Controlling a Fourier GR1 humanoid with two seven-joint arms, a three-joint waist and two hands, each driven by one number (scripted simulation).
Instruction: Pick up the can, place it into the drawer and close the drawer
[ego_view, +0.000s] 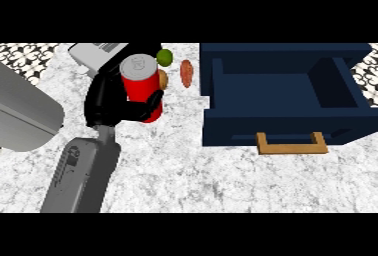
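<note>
The red can (139, 86) with a silver top stands upright on the marble counter, left of the drawer. My left hand (108, 102) is on the can's left side, its fingers and thumb curled round the can's body. The grey forearm runs down to the lower left edge. The dark blue drawer (284, 124) is pulled open at the right, its inside bare, with a wooden handle (291, 144) on its front. My right hand does not show.
A green round fruit (165, 56), an orange item (162, 79) and a reddish-brown oval (187, 73) lie between the can and the drawer. A large grey rounded body (26, 110) fills the left edge. A white-grey box (94, 54) sits behind the hand.
</note>
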